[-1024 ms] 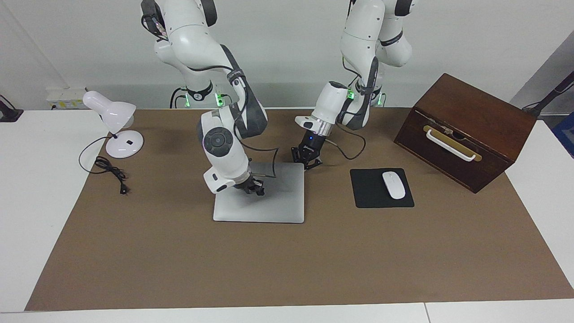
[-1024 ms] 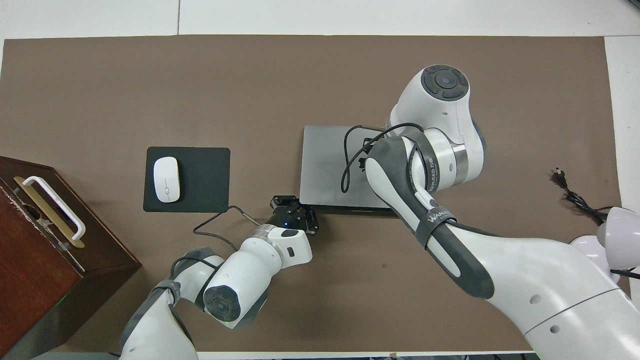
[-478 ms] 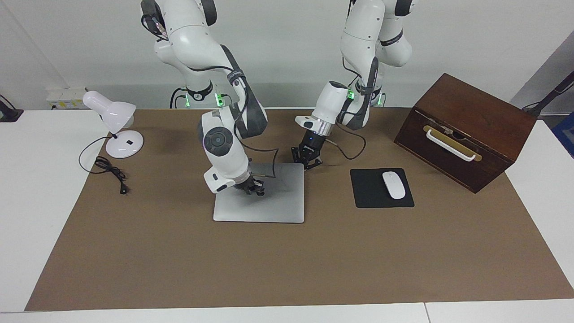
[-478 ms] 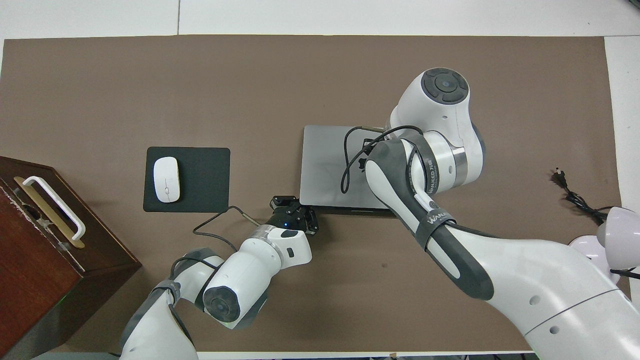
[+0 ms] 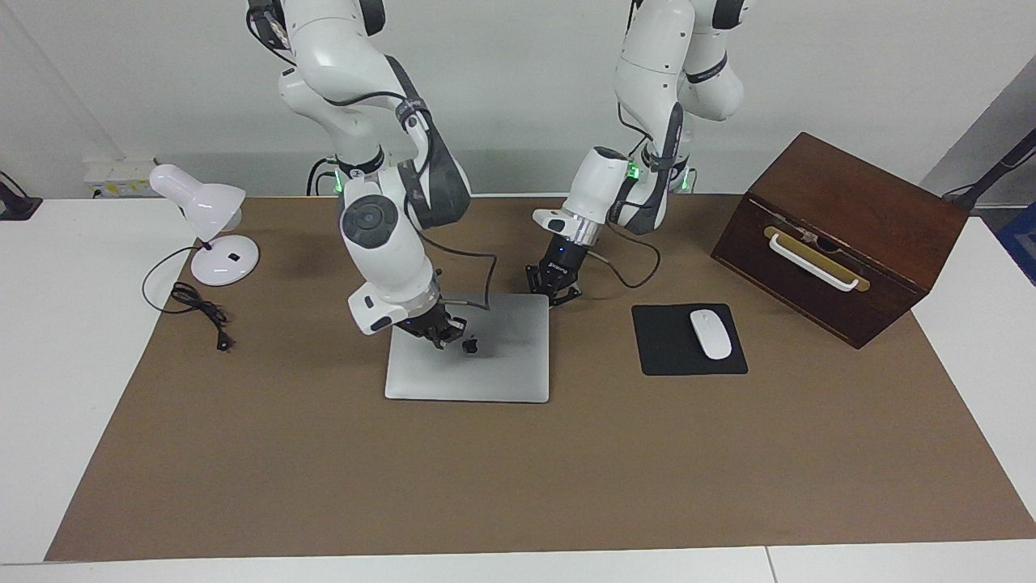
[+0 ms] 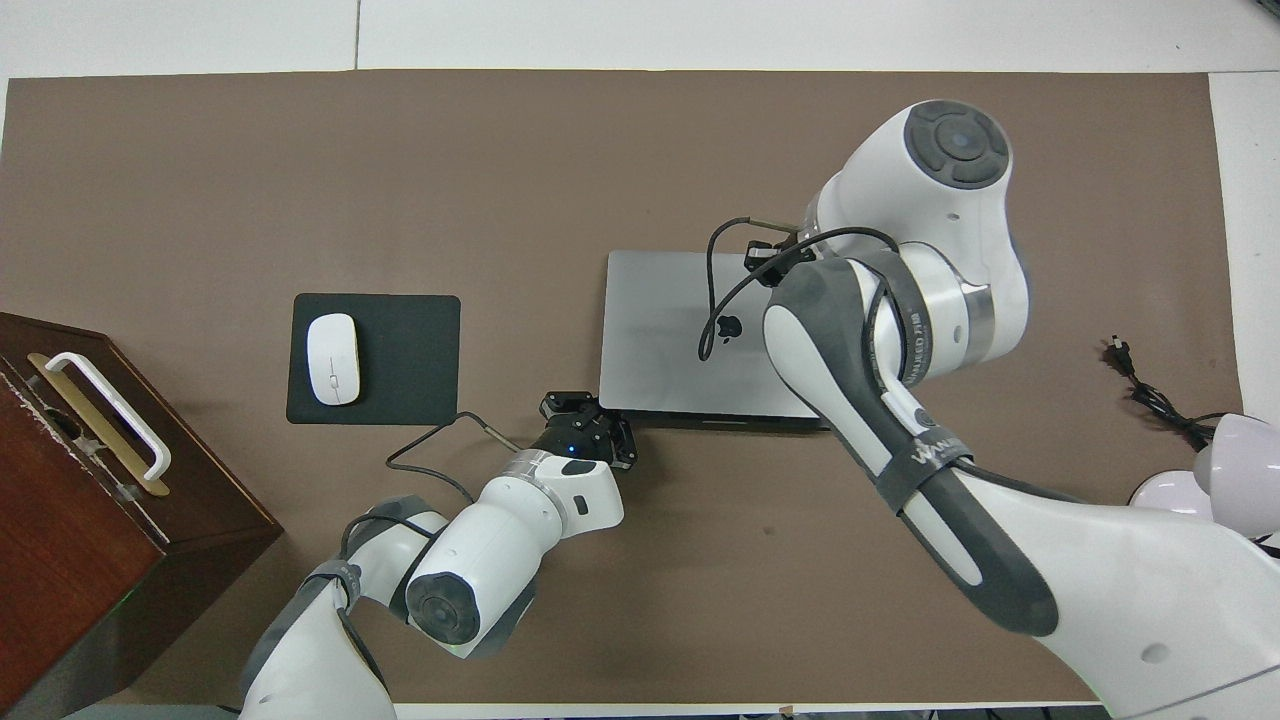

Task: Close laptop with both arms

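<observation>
My right gripper (image 5: 443, 334) has lifted off the laptop (image 5: 486, 368) and drawn back toward the right arm's end of the table, so the dark apple logo (image 5: 469, 346) that it covered a moment ago now shows on the lid. It hangs just above the lid beside that logo, and whether its fingers are parted or pressed together I cannot tell. My left gripper (image 5: 554, 290) has not moved: it sits low at the laptop's corner nearest the robots, toward the left arm's end, and its fingers I cannot read either.

The laptop lies flat on the brown mat (image 5: 324, 470) with the lid down on the deck, between the desk lamp (image 5: 206, 223) and the black mouse pad (image 5: 688, 340) with its white mouse (image 5: 710, 334). I judge the closing done; what remains for my 2 arms is to clear away. The wooden box (image 5: 842, 235) stands well apart.
</observation>
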